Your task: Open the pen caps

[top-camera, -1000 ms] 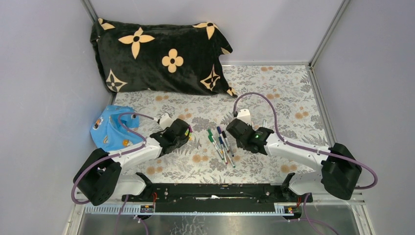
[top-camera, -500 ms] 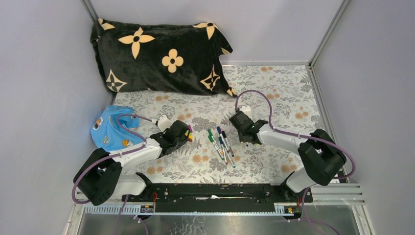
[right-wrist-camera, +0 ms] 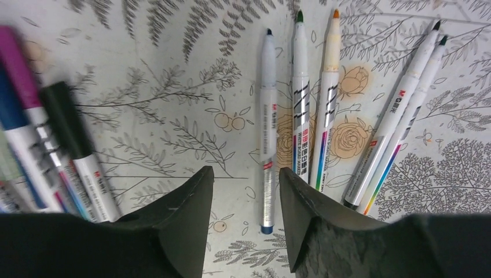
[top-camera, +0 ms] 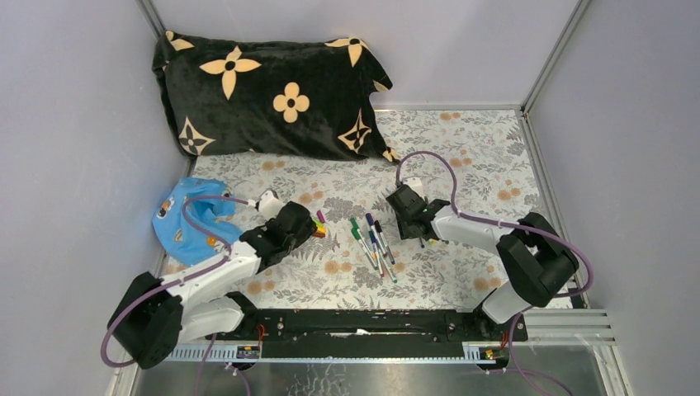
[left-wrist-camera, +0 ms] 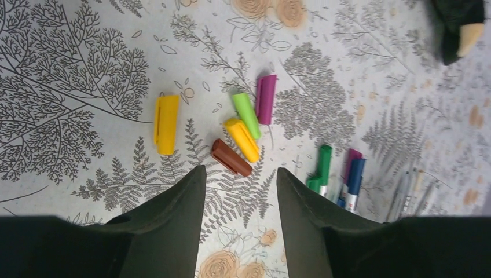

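Observation:
Five loose pen caps lie on the floral cloth ahead of my left gripper (left-wrist-camera: 240, 174): a yellow cap (left-wrist-camera: 166, 124), a green cap (left-wrist-camera: 246, 114), a purple cap (left-wrist-camera: 266, 99), a second yellow cap (left-wrist-camera: 242, 139) and a brown cap (left-wrist-camera: 231, 157). That gripper is open, with nothing between its fingers. To its right lie capped pens (left-wrist-camera: 321, 168). My right gripper (right-wrist-camera: 246, 174) is open just above several uncapped pens (right-wrist-camera: 300, 98), and a blue-ended pen (right-wrist-camera: 267, 145) lies on the cloth between its fingers. Capped pens (right-wrist-camera: 69, 133) lie to their left. From above, the pile of pens (top-camera: 371, 243) sits between both grippers.
A black pillow with tan flowers (top-camera: 272, 91) fills the back left. A crumpled blue cloth (top-camera: 186, 219) lies left of the left arm. Grey walls close in the sides and back.
Both grippers have opened. The right arm swung back and down towards the uncapped pens and let go of a pen. The left gripper let go of a cap by the others.

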`<state>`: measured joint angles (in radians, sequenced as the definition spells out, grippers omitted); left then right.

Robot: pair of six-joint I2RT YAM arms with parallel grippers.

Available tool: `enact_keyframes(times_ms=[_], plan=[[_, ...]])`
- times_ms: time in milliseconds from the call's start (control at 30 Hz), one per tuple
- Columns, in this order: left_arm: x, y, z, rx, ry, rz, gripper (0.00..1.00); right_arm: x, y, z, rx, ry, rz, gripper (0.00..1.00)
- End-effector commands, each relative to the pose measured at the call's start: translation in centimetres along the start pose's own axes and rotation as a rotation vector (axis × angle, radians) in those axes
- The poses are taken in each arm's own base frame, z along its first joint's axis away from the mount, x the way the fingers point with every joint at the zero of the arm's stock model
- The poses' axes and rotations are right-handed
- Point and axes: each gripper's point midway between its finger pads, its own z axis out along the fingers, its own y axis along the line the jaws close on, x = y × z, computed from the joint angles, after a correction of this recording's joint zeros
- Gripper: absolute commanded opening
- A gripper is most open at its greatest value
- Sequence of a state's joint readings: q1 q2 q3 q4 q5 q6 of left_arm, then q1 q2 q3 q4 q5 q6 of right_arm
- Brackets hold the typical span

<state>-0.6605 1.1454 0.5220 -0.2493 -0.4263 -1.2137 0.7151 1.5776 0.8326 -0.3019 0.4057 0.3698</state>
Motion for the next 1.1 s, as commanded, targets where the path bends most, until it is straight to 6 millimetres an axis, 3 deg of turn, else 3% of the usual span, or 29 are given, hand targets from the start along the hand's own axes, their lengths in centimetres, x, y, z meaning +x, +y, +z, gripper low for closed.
enact_keyframes(times_ms=[0,167,333,600,1067], plan=[[-0.2,-0.5,-1.4,0.075,0.008,0.0,0.55,-3.8,1.0,-3.5,-0.098,-0.127,0.038,0.53],[0.2,-2.6,-2.7,0.192,0.053,0.01,0.6,-4.4,3.4,-6.1,-0.191,-0.142,-0.051,0.54],[0.9,-3.6,-3.4,0.236,0.088,0.023,0.63,-3.5,6.3,-6.9,-0.272,-0.111,-0.141,0.54],[1.4,-4.4,-4.0,0.274,0.105,0.016,0.64,-1.8,9.0,-5.8,-0.296,-0.063,-0.221,0.52],[1.5,-4.5,-4.0,0.28,0.105,-0.009,0.64,-0.8,10.2,-4.3,-0.306,-0.027,-0.244,0.49]])
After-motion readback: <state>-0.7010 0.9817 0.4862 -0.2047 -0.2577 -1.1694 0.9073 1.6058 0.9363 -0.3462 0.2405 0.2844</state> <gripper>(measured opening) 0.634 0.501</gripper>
